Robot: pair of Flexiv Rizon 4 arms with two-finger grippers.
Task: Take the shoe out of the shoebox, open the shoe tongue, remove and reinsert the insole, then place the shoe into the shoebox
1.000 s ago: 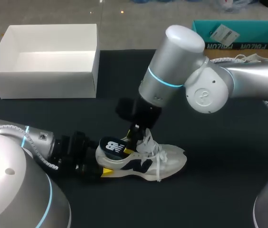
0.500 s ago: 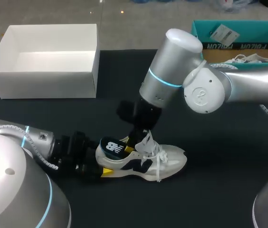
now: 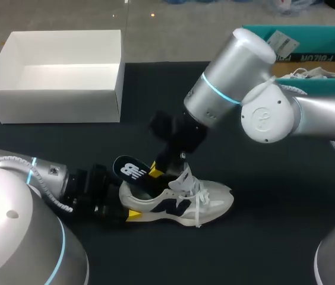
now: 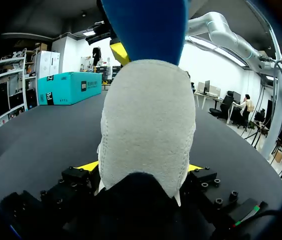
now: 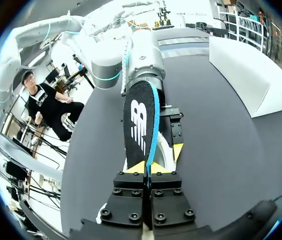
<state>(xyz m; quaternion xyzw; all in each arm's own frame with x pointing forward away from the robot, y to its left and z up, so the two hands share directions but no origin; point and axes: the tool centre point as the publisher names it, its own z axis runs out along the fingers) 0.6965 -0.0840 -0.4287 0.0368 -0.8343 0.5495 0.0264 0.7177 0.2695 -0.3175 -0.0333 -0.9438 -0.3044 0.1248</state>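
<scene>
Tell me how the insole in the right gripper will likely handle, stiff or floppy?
Probably light and flexible: the insole is a thin sheet pinched by the right gripper. It sticks up from the shoe without drooping, so likely springy, not limp. It may buckle when pushed back.

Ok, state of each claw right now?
Left claw: shut on the heel of the white and navy sneaker.
Right claw: shut on the black, blue-edged insole.
</scene>
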